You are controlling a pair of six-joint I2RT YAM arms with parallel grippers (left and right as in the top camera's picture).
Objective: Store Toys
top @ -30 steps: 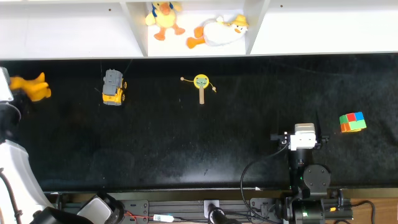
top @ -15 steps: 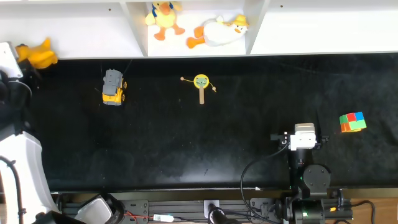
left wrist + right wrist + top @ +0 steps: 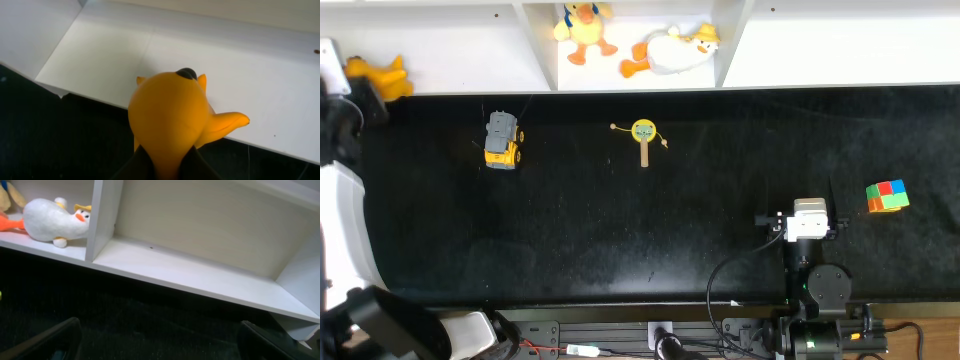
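Left end effector (image 3: 161,162) is clamped on the orange toy (image 3: 170,115) and has carried it from over the tabletop (image 3: 620,220) to the front lip of the left shelf compartment (image 3: 150,50), so it's nearly stored. Right end effector (image 3: 160,342) sits wide open.

The orange toy (image 3: 172,117) at the white shelf's (image 3: 260,80) front lip has its lower end buried between the left gripper's (image 3: 165,167) clamped fingers (image 3: 131,169), and those fingers are cut by the frame edge. What creature the toy is, I can't tell from behind. Seen from above, the yellow duck plush (image 3: 584,25) in the shelf's middle bay has its head right at the picture's edge. The right gripper's (image 3: 160,345) wide-spread fingers (image 3: 45,340), in front of the shelf, are dark blurs cut off at the corners. The white goose plush's (image 3: 55,220) orange feet run out of frame.
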